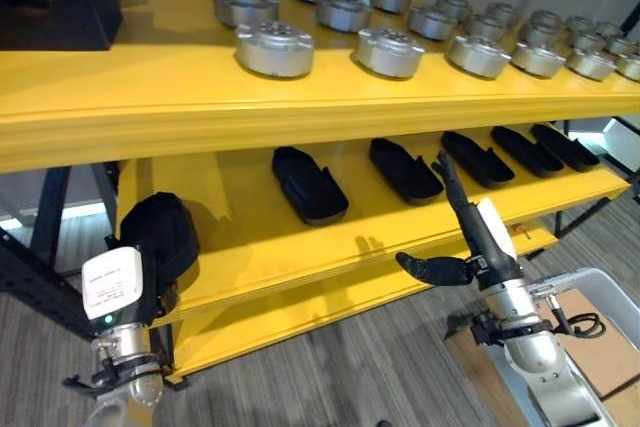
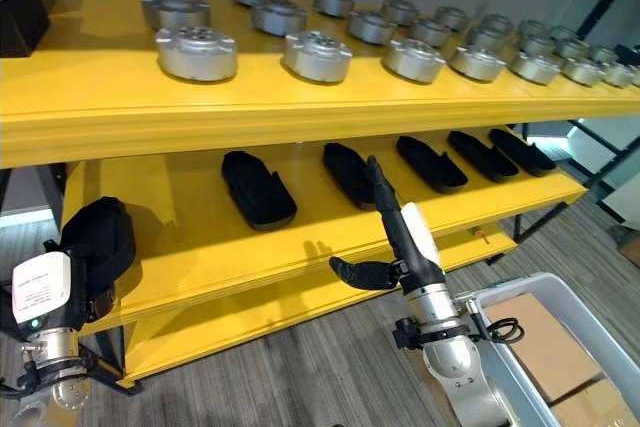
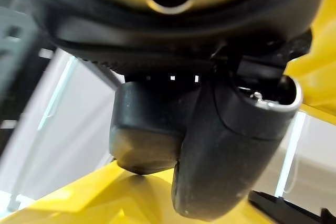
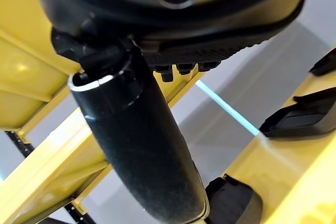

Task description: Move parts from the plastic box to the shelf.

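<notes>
Black part (image 1: 157, 232): gripped in left hand (image 1: 150, 277), at the middle shelf's (image 1: 240, 247) empty left end.
Right hand (image 1: 470, 247): open, empty.

Middle shelf: gaps between parts, left end taken

The yellow shelf's (image 1: 250, 247) middle board carries a row of black moulded parts (image 1: 310, 185) with bare strips between them toward its front edge. The left hand (image 1: 158, 237) occupies its left end; round metal parts (image 1: 274, 47) crowd the top board.
</notes>
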Controlling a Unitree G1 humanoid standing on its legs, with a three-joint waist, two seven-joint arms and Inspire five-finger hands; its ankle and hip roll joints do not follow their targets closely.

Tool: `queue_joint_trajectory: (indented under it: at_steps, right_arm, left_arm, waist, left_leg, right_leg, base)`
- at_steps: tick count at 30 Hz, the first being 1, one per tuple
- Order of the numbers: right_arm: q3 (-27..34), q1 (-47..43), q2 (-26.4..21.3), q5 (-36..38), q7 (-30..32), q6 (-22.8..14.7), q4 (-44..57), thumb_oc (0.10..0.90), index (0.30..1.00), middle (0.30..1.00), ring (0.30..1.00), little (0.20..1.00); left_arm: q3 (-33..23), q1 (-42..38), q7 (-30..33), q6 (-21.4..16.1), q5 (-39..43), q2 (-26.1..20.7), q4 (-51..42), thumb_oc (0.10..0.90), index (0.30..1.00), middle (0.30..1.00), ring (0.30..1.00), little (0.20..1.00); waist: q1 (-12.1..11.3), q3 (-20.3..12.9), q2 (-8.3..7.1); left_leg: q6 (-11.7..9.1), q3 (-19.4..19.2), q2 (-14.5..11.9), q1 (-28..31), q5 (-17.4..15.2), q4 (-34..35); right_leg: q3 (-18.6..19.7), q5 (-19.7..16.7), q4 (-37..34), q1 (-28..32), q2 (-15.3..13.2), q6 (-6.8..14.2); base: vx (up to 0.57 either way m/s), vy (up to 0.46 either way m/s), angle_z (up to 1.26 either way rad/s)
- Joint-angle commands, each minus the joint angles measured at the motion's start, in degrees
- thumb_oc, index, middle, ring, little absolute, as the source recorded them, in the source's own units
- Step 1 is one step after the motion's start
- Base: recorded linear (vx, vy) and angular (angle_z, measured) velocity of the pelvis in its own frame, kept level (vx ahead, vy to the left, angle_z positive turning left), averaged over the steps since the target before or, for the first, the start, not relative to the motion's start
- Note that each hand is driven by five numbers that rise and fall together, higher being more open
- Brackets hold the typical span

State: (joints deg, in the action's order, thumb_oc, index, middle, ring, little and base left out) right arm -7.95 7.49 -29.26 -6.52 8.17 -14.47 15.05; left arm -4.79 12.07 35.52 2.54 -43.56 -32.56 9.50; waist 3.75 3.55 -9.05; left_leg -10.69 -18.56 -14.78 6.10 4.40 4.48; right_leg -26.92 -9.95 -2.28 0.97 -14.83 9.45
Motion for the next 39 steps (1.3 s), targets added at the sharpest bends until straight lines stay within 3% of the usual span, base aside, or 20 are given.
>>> queue_joint_trajectory:
  at_steps: [1, 11, 21, 29, 37, 39]
  right_arm:
    - [4.1, -7.2, -0.9, 3.1, 1.3, -4.5, 7.0, 0.900, 1.000, 1.000, 1.000, 1.000]
    - [0.5, -9.8, -1.4, 4.6, 1.9, -7.1, 7.3, 0.900, 1.000, 1.000, 1.000, 1.000]
    - [-2.2, -11.3, -2.1, 4.0, 3.7, -9.1, 7.2, 0.900, 1.000, 1.000, 1.000, 1.000]
    - [-3.2, -11.5, -2.7, 4.0, 4.0, -9.9, 7.3, 0.900, 1.000, 1.000, 1.000, 1.000]
    - [-3.2, -11.5, -3.0, 4.1, 4.1, -9.8, 7.3, 0.900, 1.000, 1.000, 1.000, 1.000]
    - [-3.1, -11.6, -3.4, 4.0, 4.2, -10.1, 7.3, 0.900, 1.000, 1.000, 1.000, 1.000]
  left_arm:
    - [0.0, -9.1, 1.0, -1.2, -2.3, -4.5, 0.7, 0.400, 0.300, 0.300, 0.300, 0.300]
    - [11.7, -17.7, 0.0, -3.7, -7.0, -9.6, 8.2, 0.400, 0.300, 0.300, 0.300, 0.300]
    - [21.8, -24.7, -0.7, -4.0, -10.4, -12.3, 18.2, 0.400, 0.300, 0.300, 0.300, 0.300]
    - [21.1, -24.4, -0.6, -2.2, -9.3, -12.8, 25.6, 0.400, 0.300, 0.300, 0.300, 0.300]
    - [19.6, -23.2, -1.3, -2.0, -8.9, -14.5, 25.5, 0.400, 0.300, 0.300, 0.300, 0.300]
    - [18.7, -22.3, -1.1, -1.7, -9.6, -18.0, 28.0, 0.400, 0.300, 0.300, 0.300, 0.300]
  waist:
    - [-0.4, 0.2, 0.68]
    - [1.7, 3.8, 1.78]
    - [2.7, 6.4, 1.81]
    - [2.4, 7.7, 1.62]
    - [2.1, 8.4, 1.48]
    - [1.5, 9.0, 1.46]
  left_leg:
    - [1.9, -4.7, -1.5, 5.7, -5.4, 0.5]
    - [1.0, -6.2, -2.8, 4.8, -3.9, 0.5]
    - [1.3, -6.9, -2.0, 4.8, -4.3, 0.5]
    - [1.6, -7.1, -1.1, 5.3, -4.7, 0.5]
    - [1.7, -7.0, -0.9, 5.4, -4.9, 0.5]
    - [1.8, -6.9, -0.8, 5.3, -5.0, 0.5]
  right_leg:
    - [-0.2, 2.3, 4.6, 1.4, -3.2, 4.0]
    - [0.5, 3.3, 4.5, -0.2, -1.9, 3.4]
    - [1.1, 2.3, 4.4, -0.9, -2.5, 3.8]
    - [1.5, 1.9, 4.4, -0.7, -3.1, 4.1]
    - [1.4, 1.6, 4.4, -0.5, -3.4, 4.2]
    - [1.2, 1.0, 4.3, -0.5, -3.7, 4.5]
  base:
    - [-0.02, -0.083, -0.08]
    - [-0.04, -0.029, -0.10]
    - [-0.02, 0.017, -0.04]
    - [0.00, 0.007, -0.01]
    - [0.00, 0.008, -0.02]
    - [-0.02, 0.034, 0.00]
